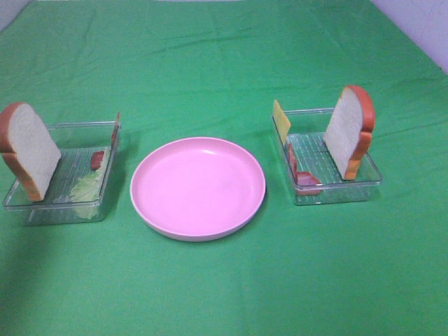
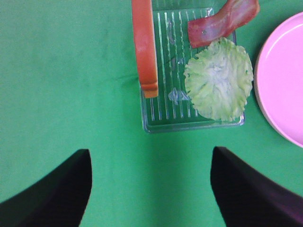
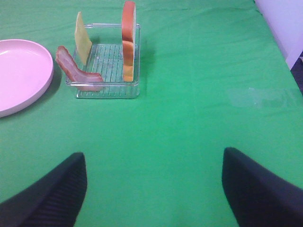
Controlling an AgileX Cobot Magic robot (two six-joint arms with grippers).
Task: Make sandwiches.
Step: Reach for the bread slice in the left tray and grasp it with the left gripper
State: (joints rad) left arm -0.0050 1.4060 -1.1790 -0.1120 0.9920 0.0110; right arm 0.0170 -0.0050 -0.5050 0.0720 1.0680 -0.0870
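- Left gripper [image 2: 150, 151], right gripper [image 3: 154, 152]: jaws apart, empty.
- Left of plate [image 1: 197, 187]: left tray [image 1: 77, 127] holding upright left bread [image 1: 31, 150], lettuce [image 1: 87, 185], left bacon [image 1: 96, 159].
- Right of plate: right tray [image 1: 336, 193] holding upright right bread [image 1: 344, 133], cheese [image 1: 281, 119], right bacon [image 1: 306, 179].

Bright, even light covers my worktop [image 1: 224, 294]; the plate [image 1: 198, 187] to the right of my left tool [image 2: 150, 156] throws only a thin, soft shadow. That tool's fingers [image 2: 52, 189] look dark and slightly blurred.

Pink plate [image 1: 198, 187] between left tray [image 1: 77, 157] and right tray [image 1: 311, 150], on green cloth [image 1: 210, 56].
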